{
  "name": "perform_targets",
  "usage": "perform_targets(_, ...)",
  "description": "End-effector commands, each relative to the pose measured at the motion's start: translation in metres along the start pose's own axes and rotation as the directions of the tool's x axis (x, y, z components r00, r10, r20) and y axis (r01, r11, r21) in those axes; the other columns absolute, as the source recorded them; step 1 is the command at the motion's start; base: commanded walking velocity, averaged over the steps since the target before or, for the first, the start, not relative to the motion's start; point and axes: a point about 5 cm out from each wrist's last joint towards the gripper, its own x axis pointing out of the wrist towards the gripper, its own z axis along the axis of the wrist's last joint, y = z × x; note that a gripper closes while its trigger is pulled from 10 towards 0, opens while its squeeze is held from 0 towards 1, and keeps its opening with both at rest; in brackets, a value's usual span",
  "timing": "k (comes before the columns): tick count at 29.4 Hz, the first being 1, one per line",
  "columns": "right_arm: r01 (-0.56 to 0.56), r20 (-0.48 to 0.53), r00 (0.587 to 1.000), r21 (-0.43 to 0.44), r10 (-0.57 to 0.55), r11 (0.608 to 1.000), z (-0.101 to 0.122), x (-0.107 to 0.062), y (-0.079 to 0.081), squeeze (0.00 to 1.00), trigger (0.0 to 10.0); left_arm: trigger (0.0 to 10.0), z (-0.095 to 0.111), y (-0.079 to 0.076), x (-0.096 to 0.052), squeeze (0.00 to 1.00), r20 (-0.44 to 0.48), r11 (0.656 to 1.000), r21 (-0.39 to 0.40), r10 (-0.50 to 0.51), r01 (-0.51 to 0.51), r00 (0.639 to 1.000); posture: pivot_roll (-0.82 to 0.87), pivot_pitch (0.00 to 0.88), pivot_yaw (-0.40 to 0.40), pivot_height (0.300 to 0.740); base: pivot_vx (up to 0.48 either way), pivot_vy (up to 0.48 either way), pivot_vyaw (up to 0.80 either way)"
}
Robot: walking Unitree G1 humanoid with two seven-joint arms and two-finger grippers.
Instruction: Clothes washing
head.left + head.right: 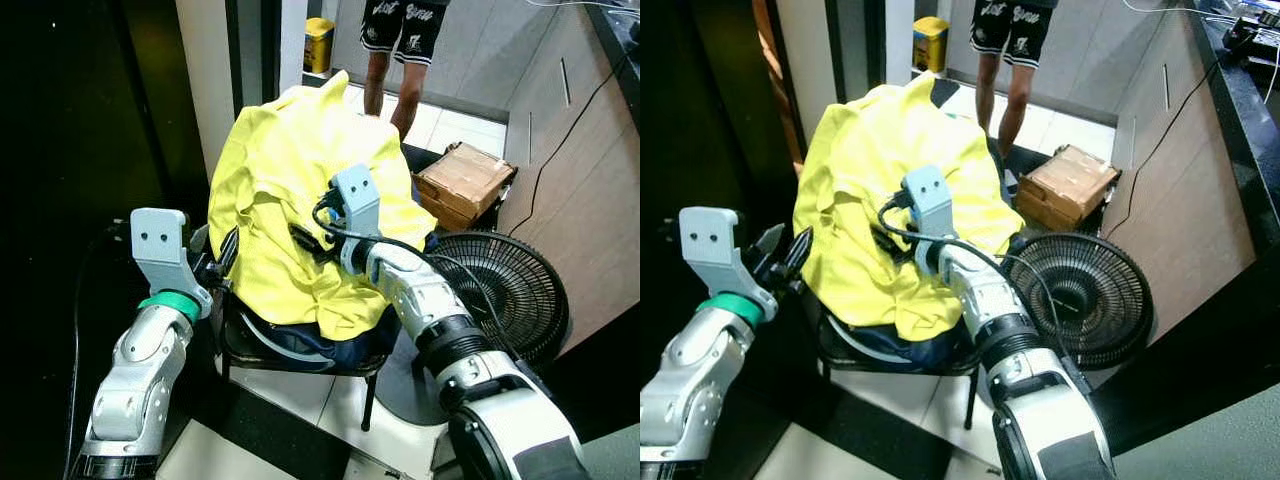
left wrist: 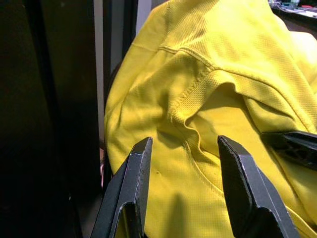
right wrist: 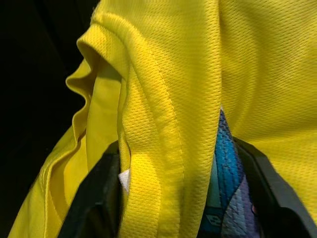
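Bright yellow mesh sports shirt (image 1: 290,200) lies draped over a dark-framed chair (image 1: 300,355), with a dark blue garment (image 1: 330,350) bunched under it on the seat. Black round floor fan (image 1: 495,290) stands just right of the right arm, and a brown cardboard box (image 1: 465,180) sits beyond it. A person's bare legs (image 1: 395,85) stand well behind the chair.

Right gripper (image 1: 310,240) is pressed into the shirt's middle. In the right wrist view its fingers (image 3: 96,198) straddle a thick seamed fold of yellow fabric, jaws partway closed around it with a blue printed patch (image 3: 225,168) showing between. Fold looks gathered but not firmly pinched, so grip is uncertain.

Left gripper (image 1: 222,262) hovers just off the shirt's left edge, fingers (image 2: 131,183) spread apart with nothing in them, a sleeve seam right ahead.

Likely step: picking up the shirt. To do it well, close the right fully on the seam ridge, which is thicker and slips less. Bring the left forward onto the sleeve fold, then lift both together so the blue garment below stays put.
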Motion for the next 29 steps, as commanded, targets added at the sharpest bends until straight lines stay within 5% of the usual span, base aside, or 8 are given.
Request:
perform_targets(1, -0.006, -0.012, 1.000, 0.026, 0.006, 1.000, -0.005, -0.002, 0.000, 0.00, 0.0, 10.0, -0.003, 0.000, 0.000, 0.00, -0.011, 1.000, -0.002, 0.001, -0.001, 1.000, 0.12, 0.097, -0.008, 0.740, 0.000, 0.000, 0.00)
perform_targets(14, -0.050, 0.031, 0.998, 0.073, 0.048, 0.996, -0.002, -0.006, 0.006, 0.00, 0.0, 10.0, -0.007, -0.006, 0.001, 0.00, -0.050, 0.995, -0.093, -0.042, 0.038, 0.998, 0.12, 0.081, -0.001, 0.740, 0.000, 0.000, 0.00)
perform_targets(20, -0.058, 0.040, 0.998, 0.082, 0.055, 0.995, -0.001, -0.008, 0.006, 0.00, 0.0, 10.0, -0.006, -0.005, 0.000, 0.00, -0.036, 0.997, -0.068, -0.048, 0.045, 0.998, 0.11, 0.064, 0.001, 0.740, 0.000, 0.000, 0.00)
perform_targets(23, -0.095, 0.091, 0.992, 0.122, 0.085, 0.988, 0.011, -0.011, 0.008, 0.00, 0.0, 10.0, -0.005, -0.003, 0.001, 0.00, -0.018, 0.999, 0.017, -0.031, 0.031, 0.999, 0.11, 0.059, 0.002, 0.740, 0.000, 0.000, 0.00)
perform_targets(28, -0.140, 0.171, 0.979, 0.172, 0.110, 0.975, 0.030, -0.014, 0.010, 0.00, 0.0, 10.0, -0.004, -0.003, 0.001, 0.00, -0.011, 0.999, 0.017, -0.033, 0.033, 0.999, 0.11, 0.054, 0.000, 0.740, 0.000, 0.000, 0.00)
perform_targets(29, -0.172, 0.242, 0.962, 0.166, 0.129, 0.971, 0.049, -0.016, 0.008, 0.00, 0.0, 10.0, -0.003, -0.003, 0.002, 0.00, -0.003, 0.999, 0.011, -0.033, 0.033, 0.999, 0.11, 0.051, 0.002, 0.740, 0.000, 0.000, 0.00)
